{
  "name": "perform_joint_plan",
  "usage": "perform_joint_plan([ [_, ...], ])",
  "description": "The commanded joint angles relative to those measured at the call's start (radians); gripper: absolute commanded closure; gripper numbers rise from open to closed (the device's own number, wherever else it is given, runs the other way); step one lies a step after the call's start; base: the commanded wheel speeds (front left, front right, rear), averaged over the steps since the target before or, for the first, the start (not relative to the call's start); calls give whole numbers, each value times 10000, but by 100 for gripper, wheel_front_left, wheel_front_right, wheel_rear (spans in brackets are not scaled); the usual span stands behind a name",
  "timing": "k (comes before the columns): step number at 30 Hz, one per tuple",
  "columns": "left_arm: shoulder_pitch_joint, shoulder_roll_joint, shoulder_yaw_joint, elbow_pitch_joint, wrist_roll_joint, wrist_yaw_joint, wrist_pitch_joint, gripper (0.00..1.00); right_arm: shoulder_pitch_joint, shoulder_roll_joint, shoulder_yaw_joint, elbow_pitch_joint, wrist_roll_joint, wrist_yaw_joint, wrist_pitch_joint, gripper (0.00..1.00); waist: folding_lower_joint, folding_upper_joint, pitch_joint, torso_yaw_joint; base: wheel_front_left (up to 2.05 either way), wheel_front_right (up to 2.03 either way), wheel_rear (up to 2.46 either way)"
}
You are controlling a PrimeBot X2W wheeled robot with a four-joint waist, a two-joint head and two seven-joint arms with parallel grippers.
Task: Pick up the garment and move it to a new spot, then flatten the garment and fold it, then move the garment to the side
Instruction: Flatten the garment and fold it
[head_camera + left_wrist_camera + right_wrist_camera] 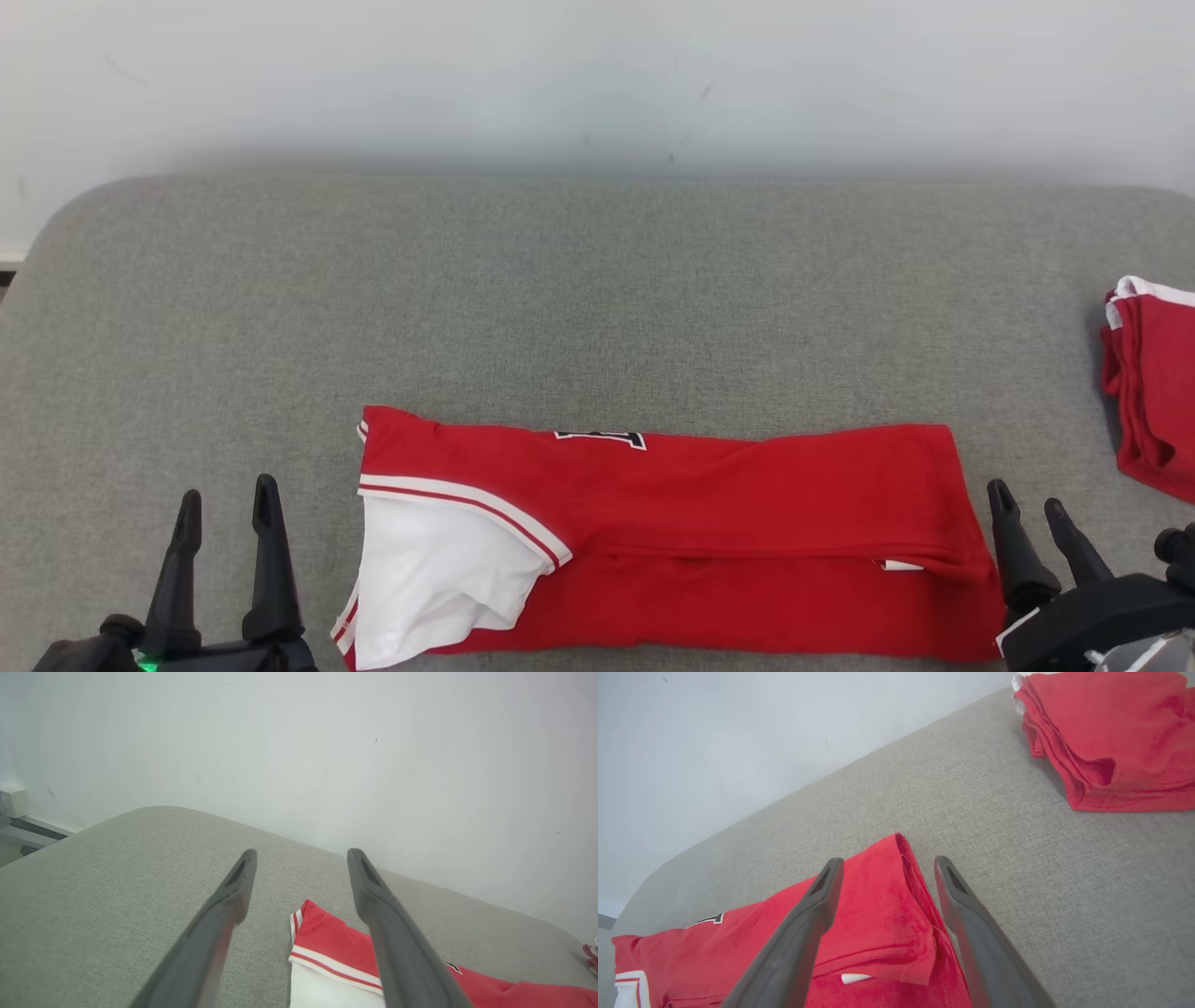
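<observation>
While both arms sit low at the near edge, you've got the garment (709, 523) folded into a long red band on the grey padded surface (597, 299), close to that edge, with a white panel at its left end. Left gripper (229, 488): fingers spread wide, empty, near the white end, clear of it. Right gripper (1027, 495): also wide, empty, just beside the band's right end. A second folded red stack (1153, 392) lies well apart, far right.

Black mark (600, 438) on garment (709, 495), perhaps lettering, is unreadable.
</observation>
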Motion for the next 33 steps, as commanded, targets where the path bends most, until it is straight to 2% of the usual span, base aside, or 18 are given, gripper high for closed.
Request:
perform_joint_plan([
  [1, 210, -198, 237, -162, 592, -195, -26, 0, 157, -21, 127, 226, -107, 4, -487, 0, 0, 0, -167, -112, 0, 0, 0],
  [5, 433, -687, 744, -598, 1930, -583, -26, 0, 79, -23, 531, 869, -468, 4, -892, 0, 0, 0, -328, -195, 0, 0, 0],
  [11, 703, -1029, 742, -452, 2950, -1117, -29, 0, -388, -24, 486, 1717, -1173, 4, -53, 0, 0, 0, -476, -155, 0, 0, 0],
  [24, 643, -1381, 975, -98, 3146, -1458, -29, 0, -1488, -20, -419, 2997, -2621, 4, 2121, 0, 0, 0, -343, 414, 0, 0, 0],
  [33, 417, -1517, 993, 85, 3171, -1566, -30, 0, -2020, -18, -846, 3615, -3120, 4, 3188, 0, 0, 0, -110, 689, 0, 0, 0],
])
